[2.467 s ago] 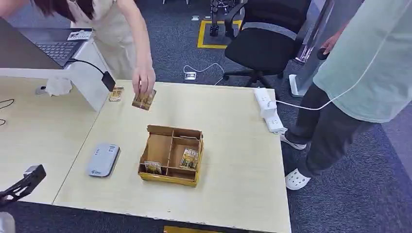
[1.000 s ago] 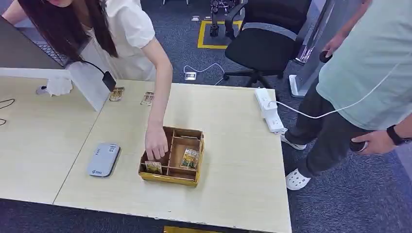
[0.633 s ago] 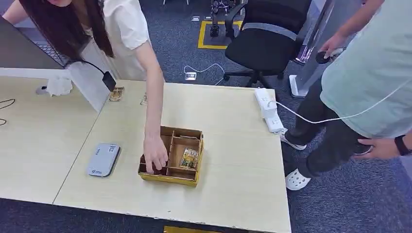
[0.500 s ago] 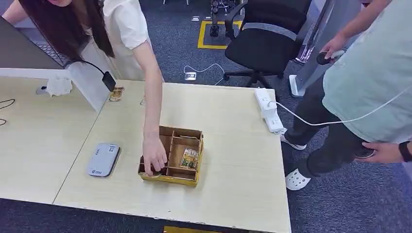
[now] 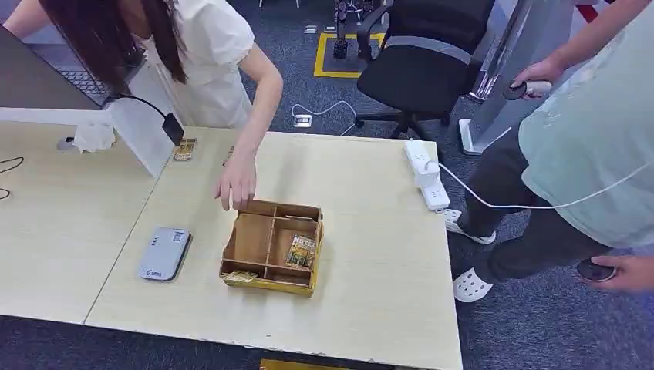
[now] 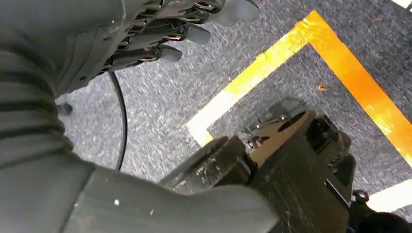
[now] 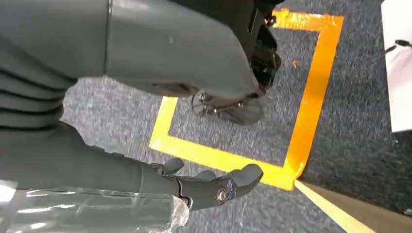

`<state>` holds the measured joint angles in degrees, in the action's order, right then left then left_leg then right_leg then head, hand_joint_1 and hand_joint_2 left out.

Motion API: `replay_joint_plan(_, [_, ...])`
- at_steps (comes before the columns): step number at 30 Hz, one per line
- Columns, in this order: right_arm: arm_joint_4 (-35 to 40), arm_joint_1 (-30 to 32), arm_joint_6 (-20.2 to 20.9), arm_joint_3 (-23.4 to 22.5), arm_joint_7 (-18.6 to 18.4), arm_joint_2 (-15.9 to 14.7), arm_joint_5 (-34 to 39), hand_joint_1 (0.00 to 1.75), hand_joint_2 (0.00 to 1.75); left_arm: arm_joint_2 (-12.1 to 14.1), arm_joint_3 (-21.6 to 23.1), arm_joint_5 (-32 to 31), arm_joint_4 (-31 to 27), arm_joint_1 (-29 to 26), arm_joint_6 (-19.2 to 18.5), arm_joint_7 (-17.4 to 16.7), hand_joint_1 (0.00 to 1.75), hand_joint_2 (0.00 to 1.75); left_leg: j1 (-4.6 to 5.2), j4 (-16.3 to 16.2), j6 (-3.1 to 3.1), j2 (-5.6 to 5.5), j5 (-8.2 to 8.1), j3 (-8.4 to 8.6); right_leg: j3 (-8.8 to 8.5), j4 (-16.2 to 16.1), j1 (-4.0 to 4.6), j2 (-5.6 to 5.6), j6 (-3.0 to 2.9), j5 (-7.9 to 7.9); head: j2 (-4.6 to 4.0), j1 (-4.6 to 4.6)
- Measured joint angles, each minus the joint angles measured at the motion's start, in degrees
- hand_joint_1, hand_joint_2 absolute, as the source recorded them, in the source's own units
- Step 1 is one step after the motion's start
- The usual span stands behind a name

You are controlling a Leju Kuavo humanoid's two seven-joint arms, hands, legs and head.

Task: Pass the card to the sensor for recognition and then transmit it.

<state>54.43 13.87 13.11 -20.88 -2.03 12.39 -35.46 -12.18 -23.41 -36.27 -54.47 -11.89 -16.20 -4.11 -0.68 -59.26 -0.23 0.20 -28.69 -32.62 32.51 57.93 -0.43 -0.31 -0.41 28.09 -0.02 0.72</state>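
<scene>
Two cards (image 5: 301, 251) sit in the partitioned cardboard box (image 5: 312, 262) at the middle of the bench (image 5: 370, 308): one upright in a near-right compartment, one lying flat in the near-left one. More lie at the far edge by the black scanner (image 5: 171, 128) on its stalk. The grey sensor pad (image 5: 163, 253) rests left of the box, apart from it.

A person's hand (image 5: 236, 182) hovers just beyond the box's far-left corner. The robot's left hand (image 6: 160, 29) and right hand (image 7: 209, 187) both hang over the carpet and yellow floor tape, fingers loosely apart, holding nothing.

I'd judge the cards are being set out. A pick from the box would need the person's hand withdrawn.
</scene>
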Motion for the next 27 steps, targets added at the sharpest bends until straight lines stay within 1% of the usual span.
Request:
replay_joint_plan(3, [-2.7, -0.4, -1.2, 1.8, 0.1, -1.0, 3.2, 0.00, 0.00, 1.0, 2.2, 3.4, 2.6, 0.2, 1.5, 0.4, 0.00, 0.00, 0.00, 0.0, 0.00, 0.00, 0.00, 0.00, 0.00, 0.0, 0.00, 0.00, 0.00, 0.00, 0.00, 0.00])
replay_joint_plan(4, [-3.6, -0.5, -1.6, 2.3, 0.2, -1.3, 4.3, 0.00, 1.75, 1.4, 2.7, 4.4, 3.5, 0.3, 2.0, 0.5, 0.00, 0.00, -0.01, 0.0, 0.00, 0.00, 0.00, 0.00, 0.00, 0.0, 0.00, 0.00, 0.00, 0.00, 0.00, 0.00])
replay_joint_plan(6, [-5.4, -0.9, -2.4, 3.5, 0.4, -2.0, 6.4, 0.00, 1.75, 2.1, 4.0, 6.6, 5.1, 0.4, 3.0, 0.7, 0.00, 0.00, -0.01, 0.0, 0.00, 0.00, 0.00, 0.00, 0.00, 0.0, 0.00, 0.00, 0.00, 0.00, 0.00, 0.00])
replay_joint_plan(7, [-6.2, -1.0, -2.8, 4.1, 0.4, -2.4, 7.4, 0.00, 0.00, 2.4, 4.6, 7.7, 5.9, 0.4, 3.4, 0.8, 0.00, 0.00, -0.01, 0.0, 0.00, 0.00, 0.00, 0.00, 0.00, 0.0, 0.00, 0.00, 0.00, 0.00, 0.00, 0.00])
replay_joint_plan(8, [-7.3, -1.1, -3.2, 4.7, 0.5, -2.7, 8.6, 0.00, 0.00, 2.8, 5.3, 9.0, 6.9, 0.5, 4.0, 1.0, 0.00, 1.75, -0.01, 0.0, 0.00, 0.00, 0.00, 0.00, 0.00, 0.0, 0.00, 0.00, 0.00, 0.00, 0.00, -0.02])
replay_joint_plan(9, [-8.2, -1.2, -3.6, 5.3, 0.5, -3.1, 9.7, 0.00, 0.00, 3.1, 5.9, 10.0, 7.8, 0.6, 4.5, 1.1, 0.00, 1.75, -0.01, 0.0, 0.00, 0.00, 0.00, 0.00, 0.00, 0.0, 0.00, 0.00, 0.00, 0.00, 0.00, 0.00])
replay_joint_plan(10, [-8.9, -1.4, -3.9, 5.8, 0.5, -3.4, 10.6, 0.00, 1.75, 3.5, 6.6, 11.1, 8.7, 0.7, 5.0, 1.2, 0.00, 1.75, -0.01, 0.0, 0.00, 0.00, 0.00, 0.00, 0.00, 0.0, 0.00, 0.00, 0.00, 0.00, 0.00, 0.00])
replay_joint_plan(11, [-10.0, -1.6, -4.3, 6.5, 0.6, -3.8, 11.8, 0.00, 0.00, 3.9, 7.2, 12.2, 9.7, 0.8, 5.5, 1.2, 0.00, 1.75, -0.01, 0.0, 0.00, 0.00, 0.00, 0.00, 0.00, 0.0, 0.00, 0.00, 0.00, 0.00, 0.00, -0.02])
replay_joint_plan(27, [-23.9, -3.8, -10.7, 15.6, 1.5, -9.3, 28.9, 0.00, 0.00, 9.4, 17.0, 29.8, 23.0, 2.0, 13.2, 3.2, 0.00, 1.75, 0.00, 0.0, 0.00, -0.01, -0.01, -0.02, 0.00, 0.0, 0.01, -0.02, 0.00, 0.02, 0.00, -0.02])
